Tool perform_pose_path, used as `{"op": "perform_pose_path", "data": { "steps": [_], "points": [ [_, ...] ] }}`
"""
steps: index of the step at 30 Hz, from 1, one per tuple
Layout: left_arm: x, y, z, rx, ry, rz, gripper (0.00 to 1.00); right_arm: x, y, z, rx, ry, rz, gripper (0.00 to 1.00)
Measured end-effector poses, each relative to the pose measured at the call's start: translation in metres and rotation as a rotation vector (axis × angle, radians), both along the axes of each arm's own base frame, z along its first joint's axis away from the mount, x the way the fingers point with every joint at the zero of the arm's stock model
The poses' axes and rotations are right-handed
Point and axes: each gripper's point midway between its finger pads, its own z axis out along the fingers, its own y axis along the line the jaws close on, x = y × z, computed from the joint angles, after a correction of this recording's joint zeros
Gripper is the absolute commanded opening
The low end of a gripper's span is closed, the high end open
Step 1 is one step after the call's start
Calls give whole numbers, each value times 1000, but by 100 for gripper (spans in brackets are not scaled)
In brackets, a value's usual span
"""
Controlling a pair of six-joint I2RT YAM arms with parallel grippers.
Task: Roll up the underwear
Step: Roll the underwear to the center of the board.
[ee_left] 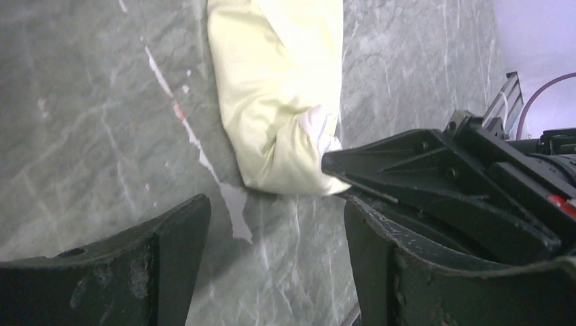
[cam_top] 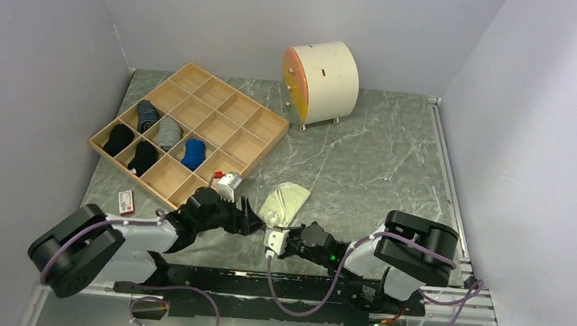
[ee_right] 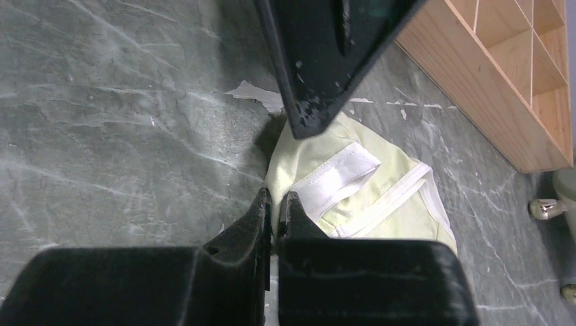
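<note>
Wooden tray [cam_top: 242, 109]: it lay at the far left of the table [cam_top: 381, 164], with many square compartments.
Socks: rolled pairs sat in the left compartments, two black [cam_top: 118, 139], one striped [cam_top: 146, 115], one grey [cam_top: 168, 131] and one blue [cam_top: 193, 154].
Small card [cam_top: 127, 202]: red and white, it lay flat near the tray's near corner.
Left gripper [cam_top: 252, 222]: it was low over the table, just left of the underwear's near end. Its claw was spread wide and held nothing; the left wrist view showed bare marble between the fingers [ee_left: 170, 251].
Underwear [cam_top: 285, 201]: pale yellow with white trim, it lay on the table in the middle, between the two grippers. It was folded into a long narrow shape and its near end was turned over.
Right gripper [cam_top: 271, 232]: it reached in from the right. Its fingers [ee_right: 258, 217] were pressed together and pinched the near edge of the underwear.
Round cabinet [cam_top: 321, 82]: cream with an orange face, it stood at the back, well apart from the cloth.
</note>
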Motion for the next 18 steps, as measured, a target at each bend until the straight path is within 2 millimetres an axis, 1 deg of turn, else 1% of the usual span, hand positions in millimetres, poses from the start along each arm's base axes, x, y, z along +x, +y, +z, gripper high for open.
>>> {"op": "perform_pose_path", "data": {
  "steps": [2, 5, 9, 10, 11, 12, 13, 15, 16, 17, 18],
  "points": [
    [5, -6, 0, -16, -6, -5, 77, 0, 0, 0, -1, -1, 1, 0],
    [11, -15, 1, -42, -10, -16, 73, 0, 0, 0, 0, -2, 1, 0],
    [19, -25, -2, -58, -12, -26, 59, 0, 0, 0, -3, -5, 3, 2],
    [20, -27, -2, -60, -9, -27, 58, 0, 0, 0, -3, -6, 3, 3],
    [22, -28, -4, -56, -9, -31, 56, 0, 0, -1, -5, -7, 4, 5],
    [23, -30, -5, -56, -8, -33, 52, 0, 0, 0, -5, -8, 4, 10],
    [25, -32, -6, -57, -9, -36, 49, 0, 0, 0, -5, -8, 4, 12],
    [25, -32, -8, -52, -7, -33, 42, 0, 0, 0, -7, -7, 5, 21],
    [26, -31, -8, -50, -7, -32, 41, -1, 0, 0, -7, -6, 5, 25],
    [26, -30, -10, -45, -6, -27, 30, -1, -1, -1, -8, -6, 6, 30],
    [26, -29, -11, -39, -3, -22, 23, -2, -1, -1, -11, -5, 7, 36]
  ]
}}
